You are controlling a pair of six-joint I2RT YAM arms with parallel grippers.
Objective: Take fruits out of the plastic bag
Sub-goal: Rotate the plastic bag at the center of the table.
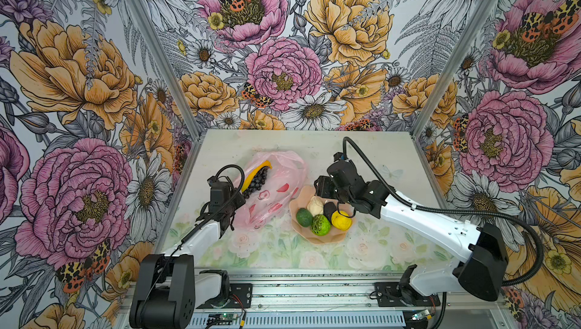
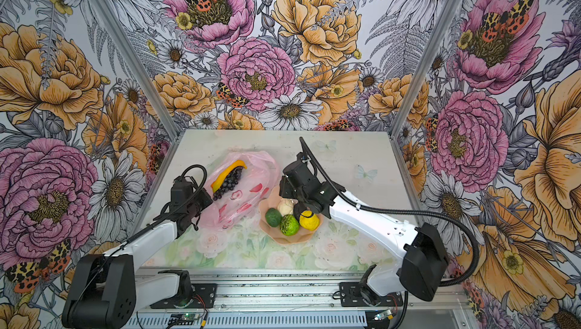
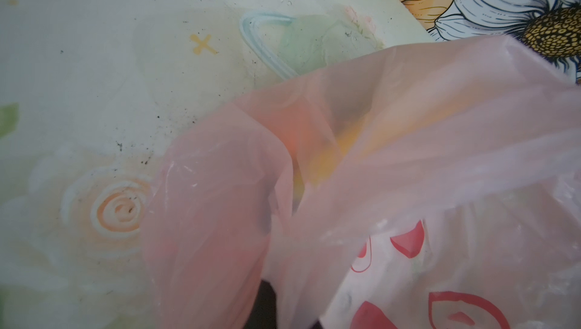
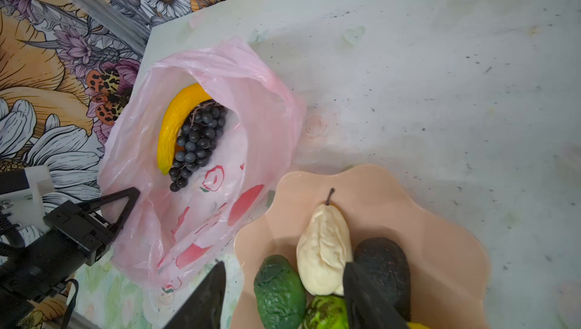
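The pink plastic bag lies on the table with its mouth open. Inside it lie a yellow banana and a dark grape bunch. My left gripper is shut on the bag's near left edge, and the film covers the lower right of the left wrist view. My right gripper hangs open over the peach dish. In the dish lie a cream pear, a green avocado, a lime-green ball and a lemon.
A darker avocado lies in the dish beside the pear, partly behind one right finger. The flowered side walls stand close: the bag's far end lies near the left wall. The right arm's cable loops over the table's right side.
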